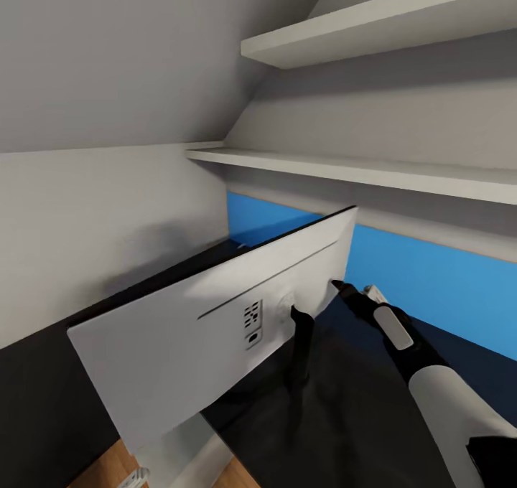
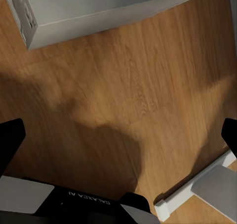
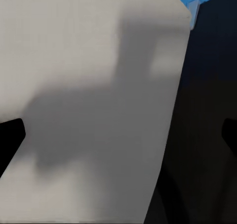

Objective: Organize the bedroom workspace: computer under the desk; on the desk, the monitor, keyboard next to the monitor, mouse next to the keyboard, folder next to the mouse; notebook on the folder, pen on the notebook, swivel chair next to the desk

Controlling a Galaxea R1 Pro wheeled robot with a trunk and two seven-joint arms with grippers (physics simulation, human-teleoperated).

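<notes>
Tilting on the black counter (image 1: 373, 430) with its white back toward the camera, the monitor (image 1: 215, 330) could tip off the edge if the right end effector (image 1: 316, 298), spread open at its back panel, pushes further.

Glossy black desk (image 1: 359, 416) spreads beneath right gripper (image 1: 316, 300); monitor (image 1: 208, 330) tilted, white rear toward gripper, just ahead of fingertips. Wood floor (image 2: 133, 85) under left gripper (image 2: 118, 135); grey computer (image 2: 74, 9) resting beyond.
</notes>
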